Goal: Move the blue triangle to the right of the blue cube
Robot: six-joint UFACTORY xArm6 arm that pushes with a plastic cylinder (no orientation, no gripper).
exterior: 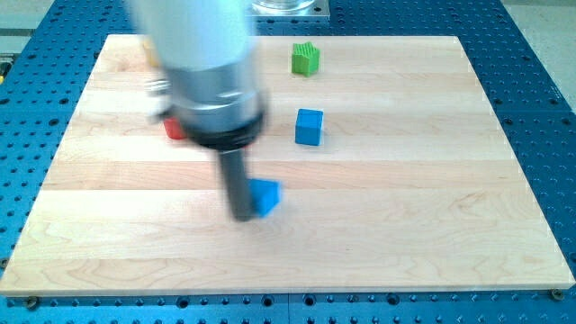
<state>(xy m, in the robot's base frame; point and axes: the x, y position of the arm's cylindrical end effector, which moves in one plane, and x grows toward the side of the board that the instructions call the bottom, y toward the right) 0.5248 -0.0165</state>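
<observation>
A: OK, biggest first. Wooden board [432,225] fills most of the view, sitting on a blue perforated table [540,81]. The arm's pale, blurred body [193,45] comes down from the view's top left, ending in a dark collar and then the rod.

B: Fingers?

A: None on this rig, just a straight rod, so nothing to be apart or clamped. My tip [244,216] is down on the board, touching the left side of the blue triangle [265,196].

B: Where's the triangle, which way does it point?

A: Near board centre, a bit toward the view's bottom, below and to the left of the blue cube [309,127], well apart from it. Shape is blurry; it seems to narrow toward the view's right, at the upper right corner. Long axis I cannot tell, too small and partly hidden by the rod.

B: Anything else around?

A: Green block [306,58] near the view's top, above the blue cube, ridged top edge, shape unclear. Red block [174,130] at the left, mostly hidden behind the collar. A yellowish smudge at the top left behind the arm, cannot tell what it is.

B: Anything in the way?

A: Board to the right of the cube is bare wood. The cube itself sits up and right of the triangle, with open wood between them
</observation>
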